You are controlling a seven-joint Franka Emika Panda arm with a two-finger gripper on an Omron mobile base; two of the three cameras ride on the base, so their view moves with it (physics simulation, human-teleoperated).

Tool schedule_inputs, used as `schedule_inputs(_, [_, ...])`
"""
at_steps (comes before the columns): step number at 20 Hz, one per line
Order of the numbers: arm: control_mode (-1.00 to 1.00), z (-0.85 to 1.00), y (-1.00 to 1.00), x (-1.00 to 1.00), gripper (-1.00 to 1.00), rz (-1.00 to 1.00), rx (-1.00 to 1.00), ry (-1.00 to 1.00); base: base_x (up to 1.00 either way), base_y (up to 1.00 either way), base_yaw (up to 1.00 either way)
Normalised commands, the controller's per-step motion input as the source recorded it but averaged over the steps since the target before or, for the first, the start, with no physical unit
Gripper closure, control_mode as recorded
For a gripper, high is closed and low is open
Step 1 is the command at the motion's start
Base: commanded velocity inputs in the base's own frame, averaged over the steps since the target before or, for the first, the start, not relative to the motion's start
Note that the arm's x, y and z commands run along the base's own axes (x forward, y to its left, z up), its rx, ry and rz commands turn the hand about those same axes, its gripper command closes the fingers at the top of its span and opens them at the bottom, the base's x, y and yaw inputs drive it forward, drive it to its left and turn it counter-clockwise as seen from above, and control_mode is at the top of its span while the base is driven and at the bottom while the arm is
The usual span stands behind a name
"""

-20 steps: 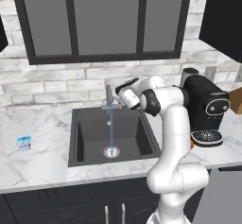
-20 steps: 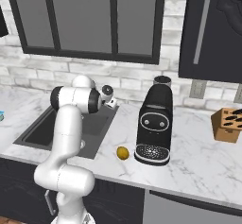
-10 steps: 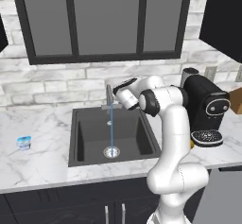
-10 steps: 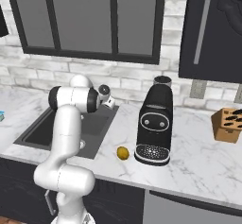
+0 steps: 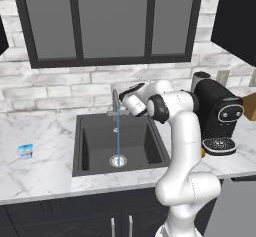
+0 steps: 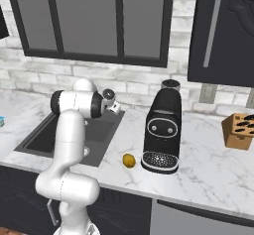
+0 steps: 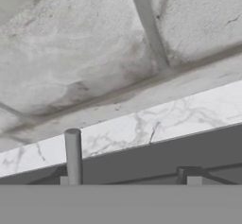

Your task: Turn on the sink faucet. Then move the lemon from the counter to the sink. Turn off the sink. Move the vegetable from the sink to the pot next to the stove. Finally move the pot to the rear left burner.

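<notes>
Barely anything has moved since a second back. The hand has only shifted a hair up by the faucet, the water was already running, and the lemon sits in the same spot.

Quick count:
- one faucet
- one sink with one silver drain ring
- one lemon
- one coffee machine
- one little blue-and-white cup
- one knife block

The faucet is a slim grey upright spout at the back edge of the sink, way narrower than the basin. A thin blue stream drops straight from it onto the drain. The sink is a dark grey rectangle set into the white marble surface. The lemon is small, round and bright yellow. It lies on the surface between the sink's right edge and the coffee machine, just beside the machine's base. The cup is well off to the left of the sink, and the knife block is far right.

The fingers look spread wide in the hand view, with nothing gripped between them. A grey rod stands right above one tip there, and I can't tell if it's touching. From the left base view the hand hovers right at the faucet's top, pointing at the brick wall.
</notes>
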Motion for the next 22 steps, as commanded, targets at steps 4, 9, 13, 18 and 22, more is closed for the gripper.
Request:
schedule_inputs(4, [-1.0,0.33,0.01,0.0,-1.0,0.0,0.0,0.0,0.0,0.0,0.0])
schedule_inputs(9, [-1.0,0.22,0.12,0.0,-1.0,0.0,0.0,0.0,0.0,0.0,0.0])
schedule_inputs(13, [-1.0,0.08,0.18,0.0,-1.0,0.0,0.01,0.0,0.0,0.0,0.0])
schedule_inputs(18, [-1.0,0.11,0.12,0.0,-1.0,0.0,0.0,0.0,0.0,0.0,0.0])
schedule_inputs(22, [-1.0,0.23,0.0,-0.22,-1.0,0.0,0.0,-0.01,0.0,0.0,0.0])
